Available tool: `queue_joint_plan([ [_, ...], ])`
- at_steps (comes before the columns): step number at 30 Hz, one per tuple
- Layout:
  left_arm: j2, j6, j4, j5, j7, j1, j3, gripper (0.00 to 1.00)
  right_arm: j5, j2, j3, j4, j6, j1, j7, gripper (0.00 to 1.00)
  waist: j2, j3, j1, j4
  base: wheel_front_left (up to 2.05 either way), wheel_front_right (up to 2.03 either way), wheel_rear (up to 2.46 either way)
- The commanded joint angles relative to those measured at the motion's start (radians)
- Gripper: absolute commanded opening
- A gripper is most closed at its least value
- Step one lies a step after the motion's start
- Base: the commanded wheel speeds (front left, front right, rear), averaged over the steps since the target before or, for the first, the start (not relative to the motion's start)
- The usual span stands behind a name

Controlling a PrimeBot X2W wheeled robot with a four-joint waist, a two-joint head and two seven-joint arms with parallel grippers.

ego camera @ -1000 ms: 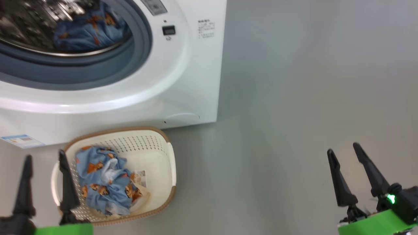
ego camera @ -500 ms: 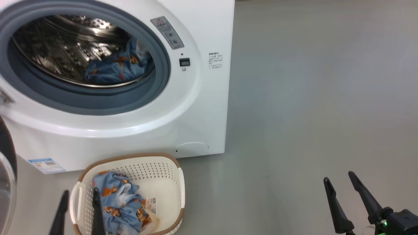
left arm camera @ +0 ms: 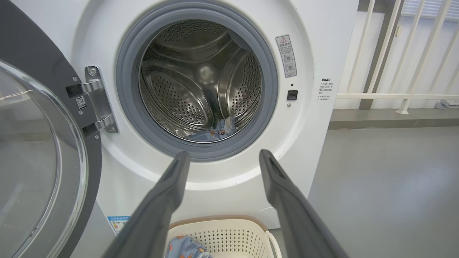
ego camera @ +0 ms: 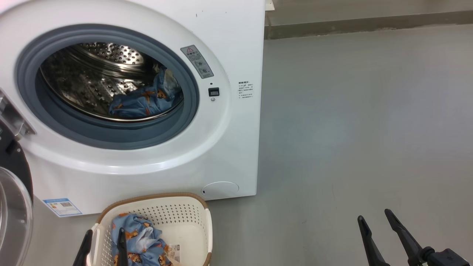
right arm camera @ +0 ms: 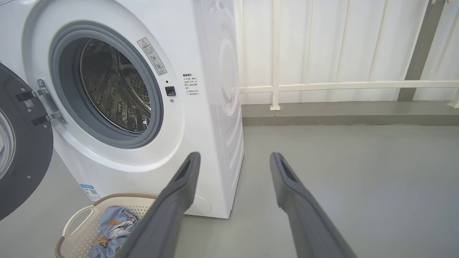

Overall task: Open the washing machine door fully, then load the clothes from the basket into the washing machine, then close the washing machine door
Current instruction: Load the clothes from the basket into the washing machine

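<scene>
The clothes lay bunched in the basket, on the floor at six o'clock of the washing machine; one piece sat in the drum. The door hung wide at nine o'clock. Both pincers stood open and empty: the left gripper by the basket, the right gripper well apart at three o'clock. Best was to sink the left deep, pinch a thick fold, and lift clear of the rim.

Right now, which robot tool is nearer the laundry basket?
Left. The left tool hangs over the basket at its left end; the right tool is well off to its right, over floor.
</scene>
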Motion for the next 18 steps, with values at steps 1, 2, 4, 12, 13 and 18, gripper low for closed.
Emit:
queue_joint_plan([
  [1, 0.001, -0.008, -0.006, 0.007, -0.005, -0.016, 0.027, 1.0, -0.005, -0.013, 0.021, -0.02, 0.009, -0.01, -0.005, 1.0, 0.0, -0.002, 0.0001, 0.001, 0.0, 0.0, 0.0],
  [2, 0.001, -0.009, -0.004, 0.008, -0.005, -0.017, 0.026, 1.0, -0.005, -0.013, 0.022, -0.019, 0.009, -0.011, -0.005, 1.0, 0.0, -0.003, 0.0001, 0.001, 0.0, 0.0, 0.0],
  [4, 0.001, -0.009, -0.004, 0.009, -0.005, -0.019, 0.026, 1.0, -0.005, -0.012, 0.024, -0.019, 0.009, -0.012, -0.005, 1.0, 0.0, -0.003, 0.0001, 0.001, 0.0, 0.0, 0.0],
  [12, 0.002, -0.008, -0.002, 0.007, -0.005, -0.023, 0.028, 1.0, -0.003, -0.012, 0.025, -0.017, 0.009, -0.013, -0.005, 1.0, 0.0, -0.001, 0.0001, 0.002, 0.0, 0.0, 0.0],
  [13, 0.002, -0.008, -0.002, 0.007, -0.005, -0.023, 0.028, 1.0, -0.003, -0.012, 0.024, -0.017, 0.009, -0.012, -0.005, 1.0, 0.0, 0.0, 0.0001, 0.002, 0.0, 0.0, 0.0],
  [18, 0.002, -0.006, -0.003, 0.005, -0.005, -0.023, 0.025, 1.0, -0.002, -0.014, 0.025, -0.018, 0.009, -0.011, -0.005, 1.0, 0.0, 0.002, 0.0001, 0.005, 0.0, 0.0, 0.0],
])
